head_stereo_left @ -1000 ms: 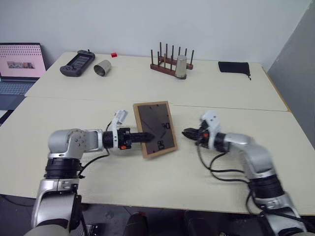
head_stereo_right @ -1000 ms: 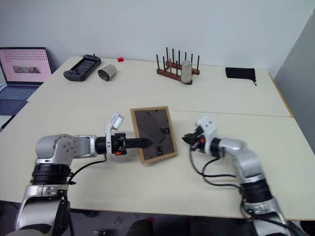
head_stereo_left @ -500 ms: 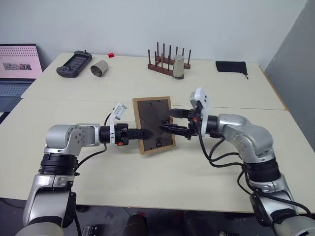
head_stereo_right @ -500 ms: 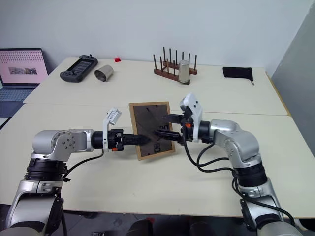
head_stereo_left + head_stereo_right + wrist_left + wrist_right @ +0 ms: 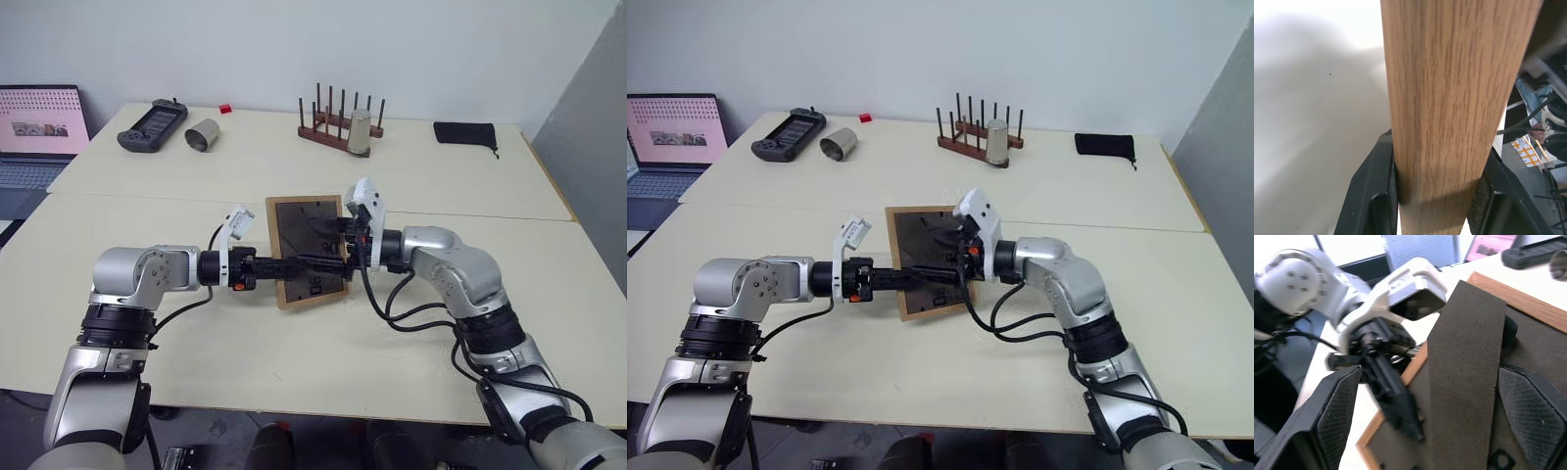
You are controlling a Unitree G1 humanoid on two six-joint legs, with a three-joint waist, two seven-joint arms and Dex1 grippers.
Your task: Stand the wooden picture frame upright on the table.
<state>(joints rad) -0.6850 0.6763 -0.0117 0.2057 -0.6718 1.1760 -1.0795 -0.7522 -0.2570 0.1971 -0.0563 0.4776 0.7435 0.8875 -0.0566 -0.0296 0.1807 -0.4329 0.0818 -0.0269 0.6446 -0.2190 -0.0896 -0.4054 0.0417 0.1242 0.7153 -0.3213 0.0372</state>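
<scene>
At centre, our left gripper (image 5: 294,264) clamps the picture frame (image 5: 306,251); our right gripper (image 5: 1430,396), newly arrived, now gapes wide around its stand (image 5: 1464,362), ready to unfold it.

The wooden picture frame (image 5: 306,251) showed its back (portrait side hidden), and the laptop (image 5: 39,132) was cut off at left.

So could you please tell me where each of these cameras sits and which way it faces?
Left and right eye views: on the head, looking forward and down at the table; both arms show.
Left wrist view: along the left pincer, shut on the wooden picture frame.
Right wrist view: between the open right pincer fingers, at the frame's fold-out stand and the left pincer.
Shared: the frame shows in all four.
</scene>
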